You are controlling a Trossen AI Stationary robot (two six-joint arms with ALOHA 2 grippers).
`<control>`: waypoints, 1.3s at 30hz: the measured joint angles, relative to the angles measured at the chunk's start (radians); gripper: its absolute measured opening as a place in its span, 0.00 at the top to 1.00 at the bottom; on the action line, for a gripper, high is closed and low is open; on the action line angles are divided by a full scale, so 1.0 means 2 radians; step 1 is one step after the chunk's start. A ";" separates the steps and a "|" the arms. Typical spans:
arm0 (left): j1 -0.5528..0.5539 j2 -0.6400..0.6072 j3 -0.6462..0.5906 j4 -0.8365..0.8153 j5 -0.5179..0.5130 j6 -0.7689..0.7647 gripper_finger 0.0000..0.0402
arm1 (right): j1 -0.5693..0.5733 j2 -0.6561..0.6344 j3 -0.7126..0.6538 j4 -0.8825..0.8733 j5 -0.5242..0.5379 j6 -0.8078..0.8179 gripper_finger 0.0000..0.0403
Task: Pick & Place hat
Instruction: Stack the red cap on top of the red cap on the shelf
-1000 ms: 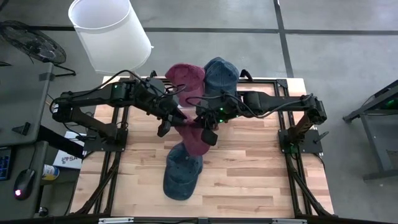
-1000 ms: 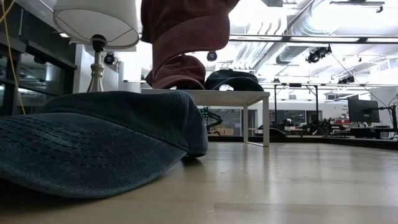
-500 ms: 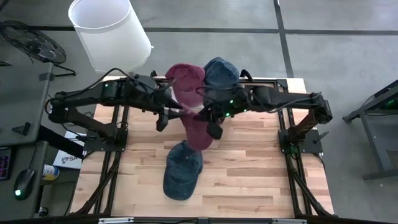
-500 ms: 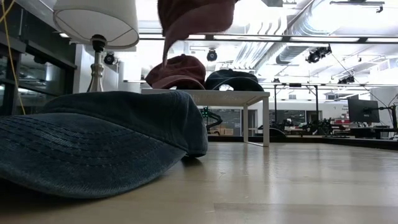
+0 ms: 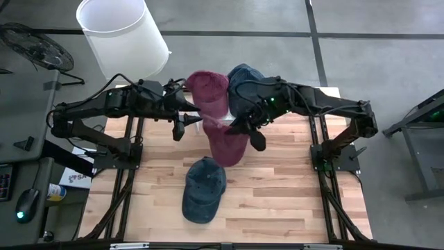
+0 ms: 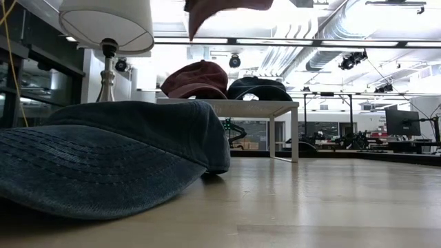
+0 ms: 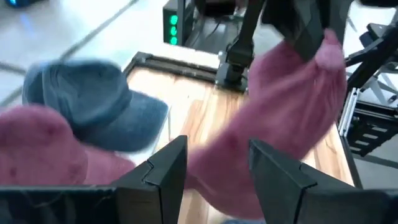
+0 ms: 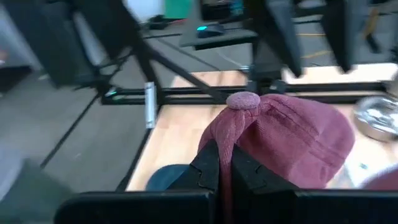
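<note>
Maroon hat hangs aloft, crown pinched — apparently limp; blue hat flat on table.

Wooden table carries 1 blue cap, seemingly flat.

A white lampshade stands off the wooden table's far left corner. A computer mouse rests on a side desk at left.
</note>
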 joint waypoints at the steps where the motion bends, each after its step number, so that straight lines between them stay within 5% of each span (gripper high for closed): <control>1: 0.000 0.000 0.000 0.007 0.000 0.009 0.59 | -0.002 0.000 0.000 0.001 -0.014 -0.006 1.00; 8: 0.000 0.000 0.000 0.016 0.007 0.044 0.59 | -0.012 0.000 0.000 0.033 -0.088 -0.021 1.00; 39: 0.000 0.022 0.000 0.013 -0.012 0.031 0.59 | -0.046 -0.047 0.000 -0.012 -0.097 -0.039 1.00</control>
